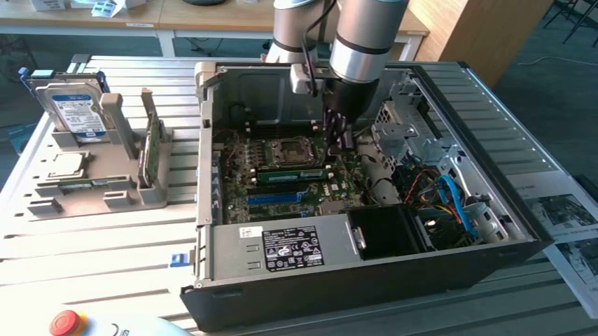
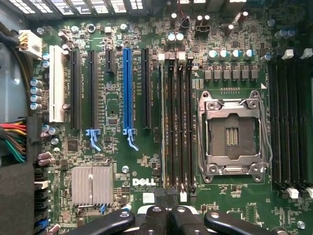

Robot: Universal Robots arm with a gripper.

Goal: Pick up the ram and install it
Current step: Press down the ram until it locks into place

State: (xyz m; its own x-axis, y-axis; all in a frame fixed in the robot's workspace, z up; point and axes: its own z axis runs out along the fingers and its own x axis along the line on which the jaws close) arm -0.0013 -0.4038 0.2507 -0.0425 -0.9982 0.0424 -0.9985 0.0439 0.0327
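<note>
Fingers [image 2: 168, 208] pinched together over the green motherboard [image 2: 146, 161].
I read white "DELL" lettering [image 2: 144, 182] beside a ribbed silver heatsink [image 2: 92, 185]; possibly a ram [image 1: 290, 174] already slotted.

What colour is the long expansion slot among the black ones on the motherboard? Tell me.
Blue: the long expansion slot, clearest in the wrist view.
</note>
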